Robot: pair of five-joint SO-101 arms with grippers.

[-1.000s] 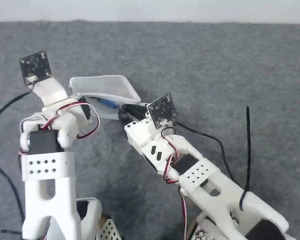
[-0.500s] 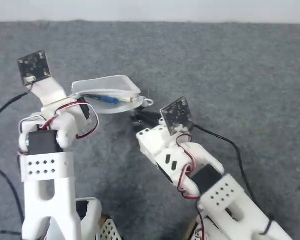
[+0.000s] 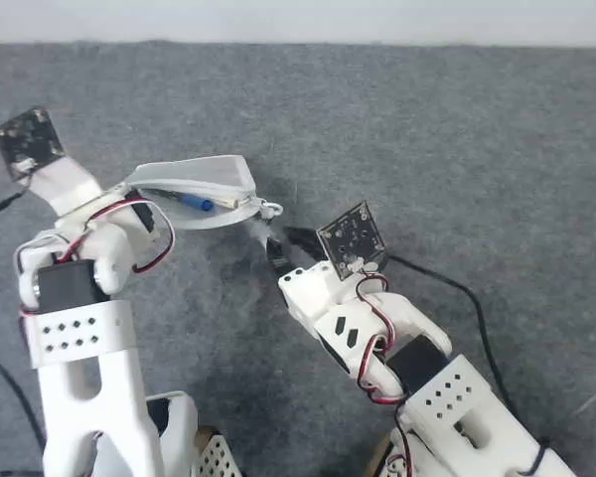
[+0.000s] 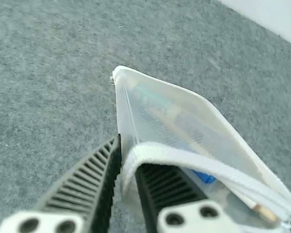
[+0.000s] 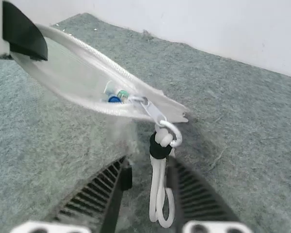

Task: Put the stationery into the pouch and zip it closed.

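**Over the grey mat: pouch pinched at one end, pull cord free at the other**

On your left side, the left gripper (image 4: 127, 160) is pinched narrow on one end of the pouch (image 4: 184, 126), with the translucent wall caught between its ribbed fingers just below the white zip tape. You can see the stationery through the pouch wall, including a blue pen (image 3: 194, 202) lying along its length. The zip slider (image 5: 144, 103) sits near the pouch's far end, the end facing your right arm. From it hangs a white pull cord (image 5: 159, 194) with a black bead (image 5: 157, 150). Your right gripper (image 5: 148, 167) stands with its jaws apart. The cord dangles between them and a gap shows on each side, so nothing is gripped there. Both arms lean in over the grey mat (image 3: 457, 149), and the right gripper is just beside the pouch's slider end.
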